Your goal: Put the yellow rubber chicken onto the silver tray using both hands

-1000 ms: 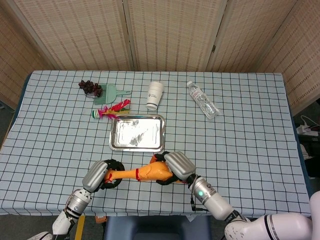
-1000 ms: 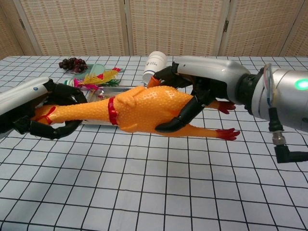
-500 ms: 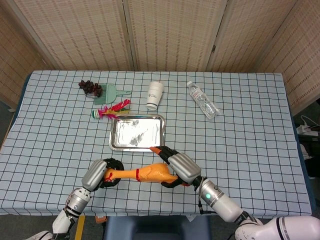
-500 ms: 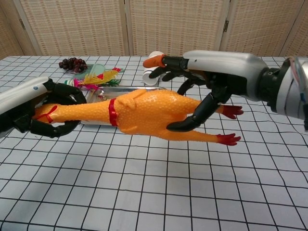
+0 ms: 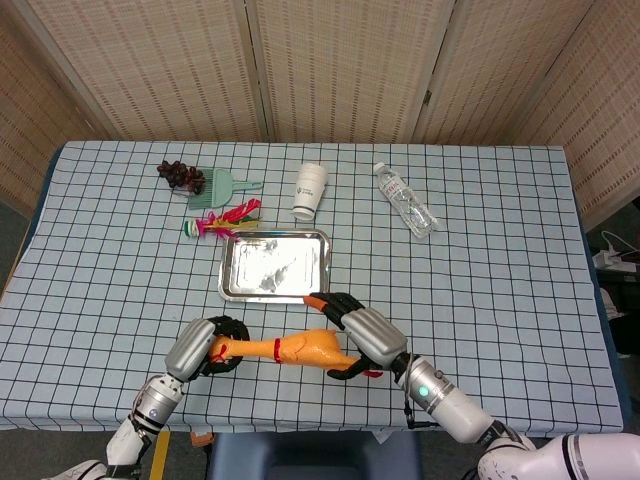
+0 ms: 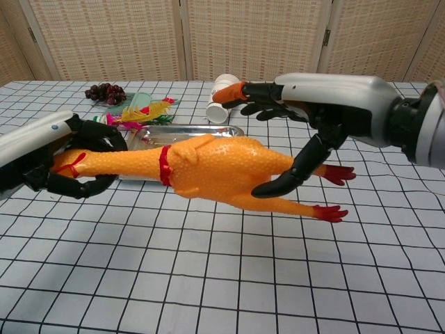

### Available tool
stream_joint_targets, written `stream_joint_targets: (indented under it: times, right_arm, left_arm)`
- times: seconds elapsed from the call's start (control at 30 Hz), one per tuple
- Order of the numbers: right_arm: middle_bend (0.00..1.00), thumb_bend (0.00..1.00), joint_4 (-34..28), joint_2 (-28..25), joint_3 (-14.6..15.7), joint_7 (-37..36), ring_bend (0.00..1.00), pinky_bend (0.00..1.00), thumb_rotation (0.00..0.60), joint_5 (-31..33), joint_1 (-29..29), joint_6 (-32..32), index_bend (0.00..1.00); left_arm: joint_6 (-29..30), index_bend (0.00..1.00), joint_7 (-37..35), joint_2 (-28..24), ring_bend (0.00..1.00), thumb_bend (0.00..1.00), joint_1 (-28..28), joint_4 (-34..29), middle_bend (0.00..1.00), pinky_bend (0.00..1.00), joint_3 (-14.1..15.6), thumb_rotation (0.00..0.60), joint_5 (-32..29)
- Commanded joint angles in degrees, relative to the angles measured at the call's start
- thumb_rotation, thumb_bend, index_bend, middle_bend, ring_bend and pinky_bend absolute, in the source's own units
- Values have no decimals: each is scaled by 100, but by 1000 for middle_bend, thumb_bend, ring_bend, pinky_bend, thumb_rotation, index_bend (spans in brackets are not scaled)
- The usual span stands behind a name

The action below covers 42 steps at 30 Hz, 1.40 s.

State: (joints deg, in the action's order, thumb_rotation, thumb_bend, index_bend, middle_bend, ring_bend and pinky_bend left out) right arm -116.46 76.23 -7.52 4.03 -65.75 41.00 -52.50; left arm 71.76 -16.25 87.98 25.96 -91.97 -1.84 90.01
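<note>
The yellow rubber chicken (image 5: 300, 350) (image 6: 215, 170) is held lengthwise in the air above the table's front edge, head to the left and red feet sagging to the right. My left hand (image 5: 205, 345) (image 6: 62, 163) grips its head and neck. My right hand (image 5: 360, 335) (image 6: 313, 118) hovers over the body with fingers spread and lifted off it; only the thumb curls under and touches the rear of the body. The silver tray (image 5: 322, 268) (image 6: 208, 129) lies empty just beyond the chicken.
Behind the tray are a white paper cup (image 5: 311, 190) (image 6: 224, 97), a feather toy (image 5: 225, 220) (image 6: 142, 111), a green scoop (image 5: 218, 190) and dark grapes (image 5: 178, 175) (image 6: 104, 92). A plastic bottle (image 5: 406, 200) lies at the back right. Wicker screens stand behind the table.
My right hand's fingers have lifted off the chicken's body and spread, leaving the thumb beneath. The chicken's tail and feet have dropped a little. The left hand keeps its hold.
</note>
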Motion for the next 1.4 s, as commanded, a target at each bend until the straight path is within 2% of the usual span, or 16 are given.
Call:
stream_joint_targets:
  times: [0.03, 0.13, 0.2, 0.3, 0.43, 0.6, 0.9, 0.97, 1.03, 1.07, 1.1, 1.13, 1.2, 1.23, 1.3, 1.4]
  right_arm:
    - [148, 109, 3, 61, -39, -69, 129, 298, 600, 116, 21, 35, 175]
    - [439, 120, 28, 66, -46, -116, 471, 677, 600, 85, 58, 120, 525]
    - [570, 141, 40, 61, -55, -175, 631, 838, 600, 42, 66, 156, 678]
    - [701, 199, 64, 82, -55, -216, 760, 966, 600, -27, 60, 147, 848]
    - [814, 303, 85, 113, -66, -227, 888, 1000, 600, -120, 32, 61, 987]
    - [823, 348, 101, 126, -50, -137, 995, 1000, 600, -233, 10, -33, 988]
    - [823, 348, 152, 282, -73, -245, 999, 1000, 600, -378, -90, -250, 989]
    - [816, 345, 123, 267, -91, -332, 949, 1000, 600, -389, -130, -293, 930]
    - [679, 312, 127, 194, -32, -317, 735, 905, 600, -483, -151, -272, 660]
    - [513, 278, 111, 106, 17, -279, 555, 759, 600, -467, -126, -165, 413]
    - [271, 234, 74, -7, 46, -254, 323, 531, 600, -429, -82, -28, 161]
    - [159, 211, 34, -116, 29, -283, 207, 411, 600, -411, -50, 59, 66]
    - [0, 150, 4, -204, -3, -353, 10, 169, 600, -450, -50, 75, 0]
    - [0, 130, -17, -255, -18, -428, 0, 107, 600, -520, -72, 53, 0]
    - [0, 111, -78, -384, -32, -571, 0, 28, 600, -670, -126, 6, 0]
    - [0, 106, -199, -611, -23, -873, 0, 0, 600, -922, -258, -107, 0]
  left_arm:
    - [-3, 867, 7, 4, 467, 747, 5, -1, 695, 513, -7, 600, -6]
    - [0, 867, -4, -7, 467, 747, 7, -9, 695, 513, -15, 600, -12]
    - [0, 867, -14, -16, 467, 747, 7, -14, 695, 512, -13, 600, -12]
    - [-7, 868, -10, -19, 467, 747, 8, -10, 695, 512, -9, 600, -16]
    - [-18, 868, -24, -28, 467, 747, 16, -10, 696, 513, -28, 600, -42]
    - [-54, 868, -54, -44, 467, 747, 33, 4, 697, 512, -64, 600, -99]
    - [-80, 868, -68, -58, 467, 747, 45, 23, 696, 513, -90, 600, -147]
    - [-76, 869, -62, -68, 467, 747, 45, 23, 696, 512, -100, 600, -157]
    - [-73, 871, -65, -75, 467, 740, 48, 27, 696, 512, -112, 600, -163]
    - [-68, 872, -55, -72, 467, 735, 52, 41, 697, 512, -122, 600, -164]
    - [-72, 874, -38, -68, 467, 731, 60, 57, 697, 512, -132, 600, -164]
    - [-92, 874, -9, -69, 467, 732, 77, 70, 697, 513, -142, 600, -167]
    - [-121, 874, 41, -75, 466, 735, 108, 80, 697, 513, -170, 600, -179]
    - [-137, 874, 74, -83, 467, 736, 129, 88, 698, 513, -190, 600, -183]
    - [-170, 874, 127, -112, 467, 735, 172, 138, 698, 513, -230, 600, -190]
    - [-261, 874, 80, -183, 466, 732, 232, 298, 699, 513, -291, 600, -256]
